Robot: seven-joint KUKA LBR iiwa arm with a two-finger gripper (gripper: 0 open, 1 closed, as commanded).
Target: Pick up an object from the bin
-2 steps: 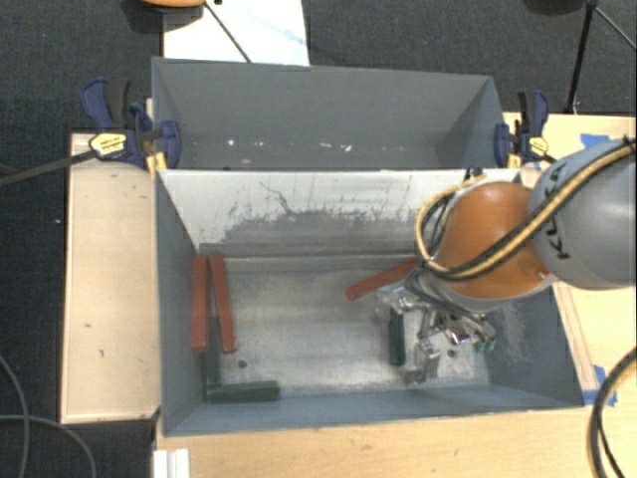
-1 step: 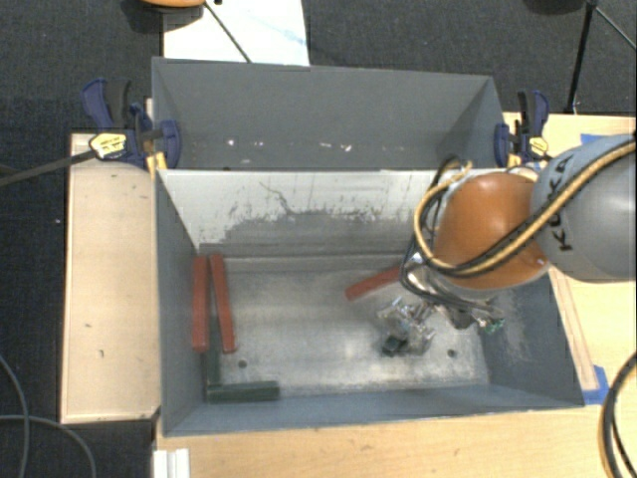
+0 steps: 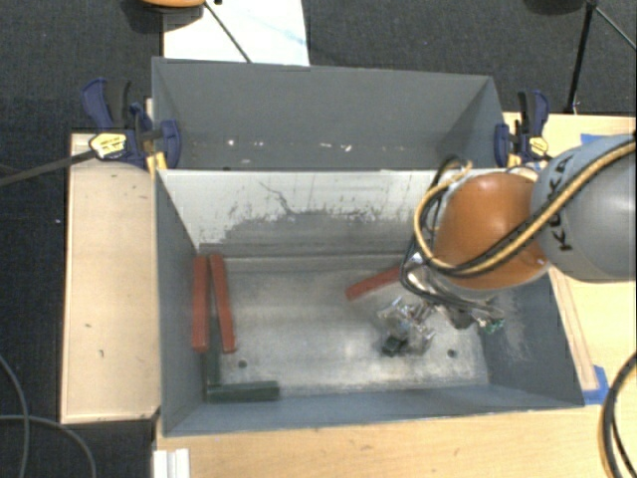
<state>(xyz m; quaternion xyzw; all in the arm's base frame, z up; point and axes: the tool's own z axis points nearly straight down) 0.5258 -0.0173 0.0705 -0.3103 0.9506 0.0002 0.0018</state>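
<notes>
Overhead, from the camera view, we see the hand [image 3: 403,332] low in the bin [image 3: 318,118], near its right wall; how far open it is, we cannot tell. A red stick [image 3: 373,285] lies just beside it toward the far wall, long axis slanting toward the right wall.

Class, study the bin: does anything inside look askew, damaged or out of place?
Nothing looks damaged or spilled. Two red-brown sticks lie side by side along the left wall, a dark bar in the front-left corner. Only a third red-brown stick lies aslant, beside the gripper.
</notes>
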